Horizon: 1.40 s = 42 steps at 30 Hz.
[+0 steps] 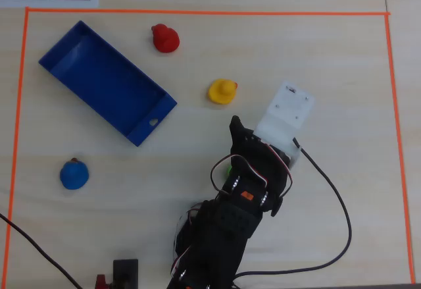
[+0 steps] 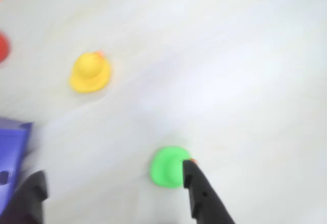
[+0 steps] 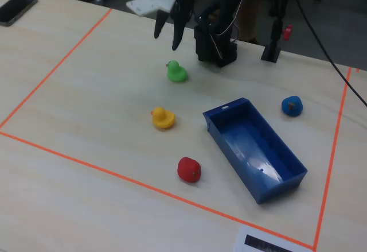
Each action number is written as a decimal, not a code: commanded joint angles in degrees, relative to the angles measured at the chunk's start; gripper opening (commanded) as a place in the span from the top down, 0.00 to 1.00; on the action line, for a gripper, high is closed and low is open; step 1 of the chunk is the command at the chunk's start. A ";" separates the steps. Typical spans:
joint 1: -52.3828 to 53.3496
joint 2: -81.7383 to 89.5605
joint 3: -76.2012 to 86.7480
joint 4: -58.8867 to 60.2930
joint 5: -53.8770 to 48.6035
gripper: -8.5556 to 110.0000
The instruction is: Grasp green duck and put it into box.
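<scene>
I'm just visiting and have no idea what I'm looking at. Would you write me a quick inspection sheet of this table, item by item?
Surface: pale wooden table with an orange tape border marking the work area.
Job's things: green duck sits on the table, not held; blue box is empty.
Clutter: yellow duck, red duck and blue duck stand loose around the box.
Hand: the hand hovers open above the green duck, holding nothing.
Cables: a black cable loops across the table beside the arm.
Surroundings: a phone lies outside the tape; a white sheet lies at the near edge.
</scene>
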 commanded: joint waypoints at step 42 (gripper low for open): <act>8.96 3.52 42.28 -29.53 -4.48 0.59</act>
